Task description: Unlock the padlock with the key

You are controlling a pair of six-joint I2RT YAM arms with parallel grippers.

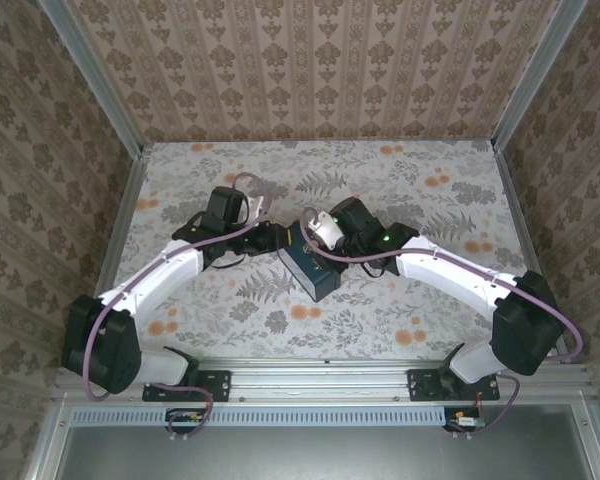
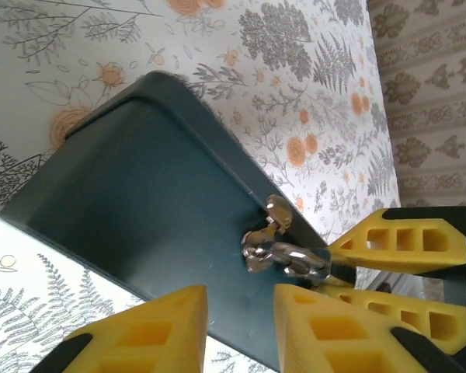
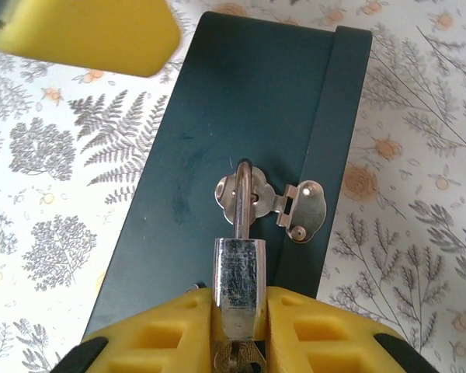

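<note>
1. My right gripper (image 3: 237, 299) is clamped on the body of the small silvery blocky metal padlock (image 3: 237, 268), with one yellow finger on each side.
2. The padlock's thin curved shackle passes through the silvery metal hasp (image 3: 299, 206) on the dark blue rectangular tin (image 3: 217, 101), which lies on the floral-patterned table (image 3: 54, 155).
3. My left gripper (image 2: 241, 303) hovers over the tin near that hasp, its fingers narrowly apart with nothing between them.

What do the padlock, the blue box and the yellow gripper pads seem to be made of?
The padlock: polished metal, likely steel; it mirrors light. The box: probably painted tin, smooth matt dark blue with a crisp lid seam. The pads: seemingly yellow foam or rubber, with moulded hollows.
</note>
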